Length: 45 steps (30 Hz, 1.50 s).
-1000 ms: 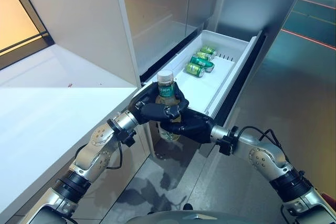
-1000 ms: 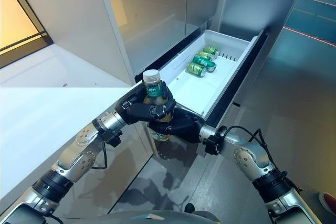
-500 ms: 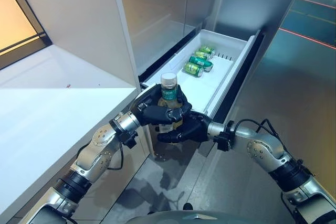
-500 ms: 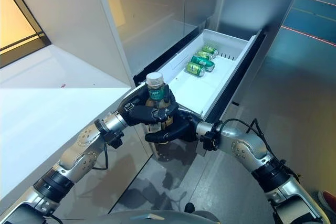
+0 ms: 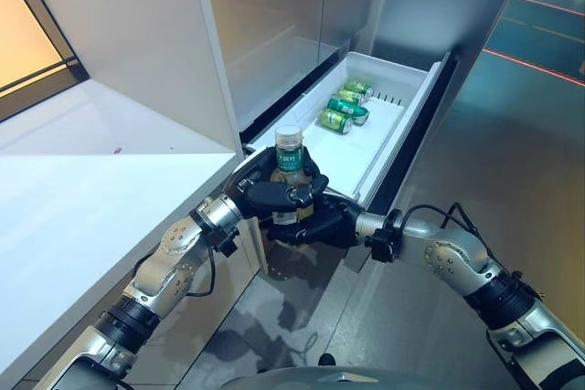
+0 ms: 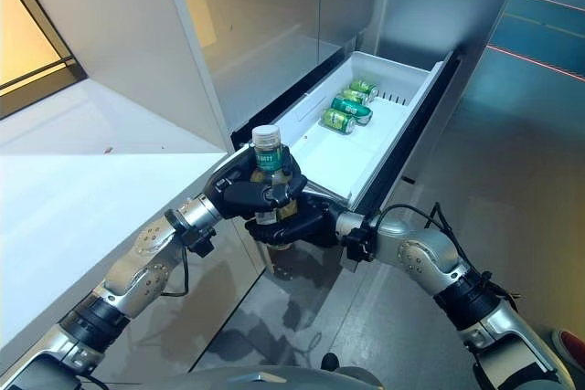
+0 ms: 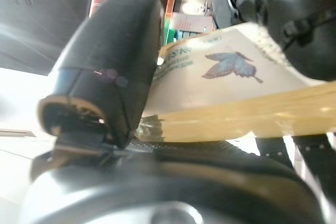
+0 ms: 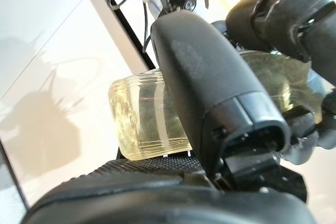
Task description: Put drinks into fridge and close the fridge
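Bottle (image 5: 289,173) held upright at frame centre, cap up, long axis vertical; left hand (image 5: 267,195) wrapped round label, right hand (image 5: 322,224) curled round base, before open drawer (image 5: 413,111) holding green cans (image 5: 345,109)

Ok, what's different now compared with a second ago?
Little. The right robot hand has loosened and moved down the bottle, further below the left robot hand, which still grips it upright beside the open drawer. The green cans have not moved.
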{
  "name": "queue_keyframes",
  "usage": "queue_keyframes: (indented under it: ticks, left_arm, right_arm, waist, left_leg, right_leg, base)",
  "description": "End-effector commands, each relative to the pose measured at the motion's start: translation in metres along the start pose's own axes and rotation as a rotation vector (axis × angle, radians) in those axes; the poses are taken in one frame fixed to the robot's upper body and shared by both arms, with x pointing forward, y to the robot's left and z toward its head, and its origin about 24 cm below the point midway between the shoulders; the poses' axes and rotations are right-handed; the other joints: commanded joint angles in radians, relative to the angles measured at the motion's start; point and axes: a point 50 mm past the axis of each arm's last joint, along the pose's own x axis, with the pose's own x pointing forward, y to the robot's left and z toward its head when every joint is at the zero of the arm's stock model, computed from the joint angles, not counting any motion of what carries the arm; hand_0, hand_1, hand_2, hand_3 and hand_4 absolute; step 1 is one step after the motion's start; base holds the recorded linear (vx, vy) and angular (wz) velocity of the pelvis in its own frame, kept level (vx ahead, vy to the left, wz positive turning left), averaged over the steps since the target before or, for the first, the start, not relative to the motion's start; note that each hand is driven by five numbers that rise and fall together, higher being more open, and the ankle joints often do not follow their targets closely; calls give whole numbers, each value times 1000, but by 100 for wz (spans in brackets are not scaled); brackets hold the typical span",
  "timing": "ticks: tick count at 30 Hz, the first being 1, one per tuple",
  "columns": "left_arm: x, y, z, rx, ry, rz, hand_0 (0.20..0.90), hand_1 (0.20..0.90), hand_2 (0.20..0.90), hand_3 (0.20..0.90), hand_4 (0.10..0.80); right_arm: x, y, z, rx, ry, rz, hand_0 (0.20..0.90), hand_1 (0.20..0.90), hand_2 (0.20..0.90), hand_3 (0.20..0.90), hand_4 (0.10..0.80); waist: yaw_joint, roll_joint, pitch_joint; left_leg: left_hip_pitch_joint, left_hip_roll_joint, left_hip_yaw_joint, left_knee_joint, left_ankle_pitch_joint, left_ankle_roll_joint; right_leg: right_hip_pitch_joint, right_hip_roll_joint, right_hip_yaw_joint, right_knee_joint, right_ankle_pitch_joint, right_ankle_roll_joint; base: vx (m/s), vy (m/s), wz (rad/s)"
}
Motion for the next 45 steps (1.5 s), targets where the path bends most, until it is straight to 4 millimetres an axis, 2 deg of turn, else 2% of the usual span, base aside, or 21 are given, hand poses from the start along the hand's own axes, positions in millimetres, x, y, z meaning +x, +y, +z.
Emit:
queue_keyframes:
  ticks: [1,2,3,4,5,6,10,14,16,17,18,21,26,29,33,35,36,40,45]
  left_arm:
    - [57,-45,88,112,-531,-276,300,300,300,200,100]
    - [56,-44,89,124,-533,-267,300,300,300,200,100]
    - [55,-43,89,130,-534,-261,474,474,474,403,303]
    - [55,-41,90,142,-533,-247,721,721,721,691,591]
    - [55,-39,91,155,-533,-227,721,721,721,691,591]
    - [55,-38,91,165,-535,-214,900,900,900,900,800]
    - [58,-29,93,188,-521,-124,900,900,900,900,800]
    - [58,-28,84,228,-499,-26,900,900,900,900,800]
    - [55,-25,78,282,-483,41,900,900,900,900,800]
    - [54,-25,77,289,-482,47,900,900,900,900,800]
    - [52,-21,75,315,-462,78,900,900,900,900,800]
    - [50,-14,66,325,-417,125,900,900,900,900,800]
    - [46,-4,49,281,-329,168,900,900,900,900,800]
    - [37,2,30,231,-236,196,900,900,900,900,800]
    - [23,4,7,179,-134,198,900,900,900,900,800]
    - [10,3,-13,116,-32,179,900,900,900,900,800]
    - [9,3,-15,108,-23,177,900,900,900,900,800]
    - [-10,-4,-53,-30,173,157,900,900,900,900,800]
    - [-43,-6,-91,-141,388,184,900,900,900,900,800]
  right_arm:
    - [30,63,44,91,-235,341,300,300,300,200,100]
    - [30,60,47,76,-249,322,300,300,300,200,100]
    - [29,59,49,67,-262,312,300,300,300,200,100]
    - [28,55,53,45,-287,287,300,300,300,200,100]
    - [25,52,58,20,-311,257,300,300,300,200,100]
    - [24,50,64,-6,-338,231,300,300,300,200,100]
    - [15,36,97,-161,-446,70,300,300,300,200,100]
    - [4,23,121,-275,-490,-105,300,300,300,200,100]
    - [-7,9,139,-334,-507,-243,300,300,300,200,100]
    - [-9,8,141,-339,-509,-259,300,300,300,200,100]
    - [-18,-4,152,-379,-519,-353,300,300,300,200,100]
    - [-38,-19,173,-457,-547,-514,300,300,300,200,100]
    - [-68,-35,203,-489,-588,-696,300,300,300,200,100]
    - [-93,-48,220,-492,-599,-831,300,300,300,200,100]
    - [-120,-68,229,-514,-573,-984,300,300,300,200,100]
    - [-141,-86,231,-486,-549,-1076,300,300,300,200,100]
    - [-142,-87,231,-483,-545,-1082,300,300,300,200,100]
    - [-164,-115,222,-423,-479,-1197,300,300,300,200,100]
    - [-183,-136,211,-367,-412,-1318,300,300,300,200,100]
  waist:
    - [-3,-12,-77]
    - [-3,-12,-76]
    - [-3,-11,-76]
    - [-3,-11,-75]
    - [-3,-12,-75]
    - [-3,-12,-74]
    - [-3,-14,-73]
    - [1,-19,-69]
    - [6,-23,-66]
    - [7,-24,-66]
    - [12,-27,-66]
    - [19,-32,-65]
    - [33,-38,-64]
    - [48,-44,-62]
    - [67,-49,-57]
    - [84,-53,-52]
    - [85,-53,-52]
    - [119,-53,-35]
    - [162,-47,-2]
  left_leg:
    - [-34,-48,-43,17,-72,46]
    - [-34,-47,-42,17,-72,46]
    - [-34,-47,-42,16,-72,46]
    - [-33,-47,-42,16,-72,46]
    - [-33,-47,-42,16,-72,45]
    - [-32,-47,-42,16,-72,45]
    - [-33,-46,-43,18,-73,41]
    - [-35,-46,-46,22,-78,41]
    - [-36,-46,-49,23,-78,40]
    - [-36,-46,-50,23,-78,40]
    - [-46,-46,-51,29,-74,39]
    - [-50,-46,-57,32,-75,38]
    - [-56,-47,-66,41,-79,35]
    - [-64,-49,-75,50,-80,32]
    - [-63,-49,-82,54,-87,29]
    - [-69,-47,-83,60,-85,25]
    - [-70,-47,-84,61,-85,25]
    - [-84,-45,-94,75,-83,20]
    - [-120,-47,-117,103,-80,14]
  right_leg:
    - [13,-4,-28,99,-128,58]
    - [12,-4,-29,99,-128,58]
    - [13,-4,-29,99,-128,57]
    - [14,-3,-30,99,-128,57]
    - [14,-3,-30,99,-128,56]
    - [15,-3,-30,99,-128,56]
    - [15,-2,-31,100,-130,53]
    - [15,-1,-32,103,-133,52]
    - [16,1,-35,105,-135,50]
    - [16,1,-35,105,-135,49]
    - [9,1,-38,108,-131,47]
    - [6,2,-44,113,-134,44]
    - [6,2,-51,117,-136,41]
    - [4,2,-56,124,-140,36]
    - [11,2,-66,128,-150,33]
    - [12,1,-80,132,-153,31]
    - [12,0,-81,132,-153,31]
    - [10,-6,-113,143,-160,27]
    - [-4,-16,-147,158,-166,21]
  base:
    - [0,0,0]
    - [0,0,0]
    - [0,0,0]
    - [0,0,0]
    - [0,0,0]
    - [0,0,0]
    - [0,-2,2]
    - [0,0,0]
    - [0,0,0]
    - [-22,-13,4]
    - [-23,-14,9]
    - [-8,-15,12]
    - [5,-18,5]
    - [10,-19,5]
    - [35,-17,14]
    - [53,-16,10]
    - [38,-11,9]
    - [45,-17,21]
    - [31,-18,29]
